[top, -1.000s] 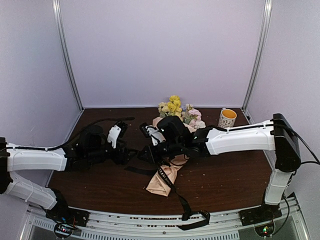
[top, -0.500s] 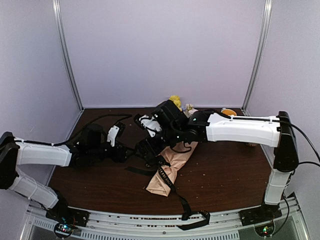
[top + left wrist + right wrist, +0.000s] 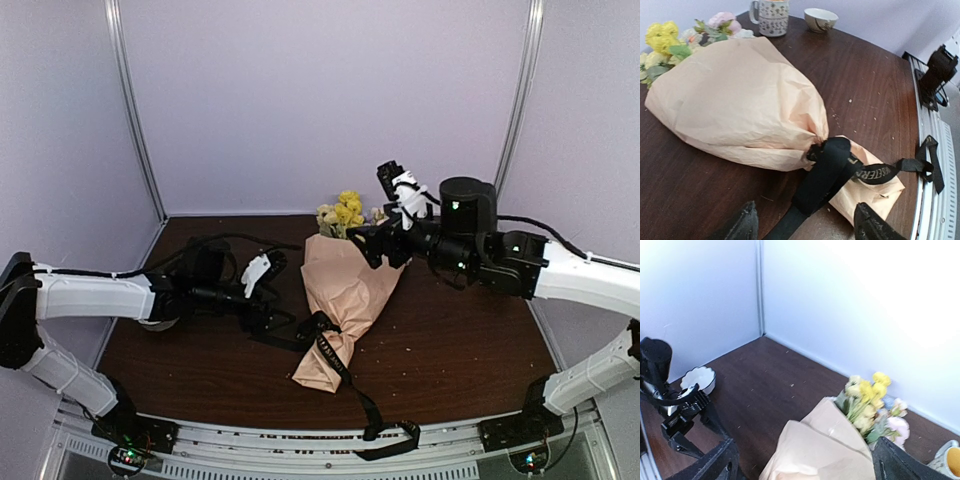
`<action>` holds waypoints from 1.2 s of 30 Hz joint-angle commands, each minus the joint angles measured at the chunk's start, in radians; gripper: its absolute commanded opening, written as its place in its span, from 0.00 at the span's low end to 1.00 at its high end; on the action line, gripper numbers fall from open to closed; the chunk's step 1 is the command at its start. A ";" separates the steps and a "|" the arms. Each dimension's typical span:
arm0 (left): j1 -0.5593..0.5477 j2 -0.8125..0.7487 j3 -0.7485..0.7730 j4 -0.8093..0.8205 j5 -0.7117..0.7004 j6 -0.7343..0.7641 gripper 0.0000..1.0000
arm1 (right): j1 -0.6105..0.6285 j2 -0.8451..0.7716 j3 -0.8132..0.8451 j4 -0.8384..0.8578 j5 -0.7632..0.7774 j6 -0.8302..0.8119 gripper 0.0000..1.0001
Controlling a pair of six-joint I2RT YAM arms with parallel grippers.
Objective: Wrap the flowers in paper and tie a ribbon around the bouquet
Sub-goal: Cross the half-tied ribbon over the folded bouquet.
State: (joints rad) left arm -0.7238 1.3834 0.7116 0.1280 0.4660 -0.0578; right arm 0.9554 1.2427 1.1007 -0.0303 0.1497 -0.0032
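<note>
Bouquet lies on the table, ribbon cinched round its narrow end; the right gripper is raised near the flowers. Left wrist: left gripper open, ribbon passing loose between its fingers. Right wrist: jaws spread wide, empty, over the bouquet.

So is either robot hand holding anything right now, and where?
Nothing is held. The right end effector hangs open above the bouquet; the left end effector is open, the ribbon lying between its jaws.
</note>
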 commanded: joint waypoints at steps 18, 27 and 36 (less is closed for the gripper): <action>-0.074 0.280 0.189 -0.159 -0.072 0.181 0.72 | -0.021 0.406 -0.090 -0.067 -0.400 0.140 0.47; -0.072 0.288 0.155 -0.087 -0.140 0.181 0.62 | -0.036 0.460 -0.097 -0.014 -0.466 0.164 0.33; -0.062 0.301 0.148 -0.111 -0.116 0.185 0.04 | -0.047 0.457 -0.086 -0.048 -0.458 0.154 0.00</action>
State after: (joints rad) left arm -0.7937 1.6775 0.8768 -0.0025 0.3599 0.1230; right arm 0.9173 1.7061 0.9966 -0.0715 -0.3130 0.1577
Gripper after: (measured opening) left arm 0.128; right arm 0.014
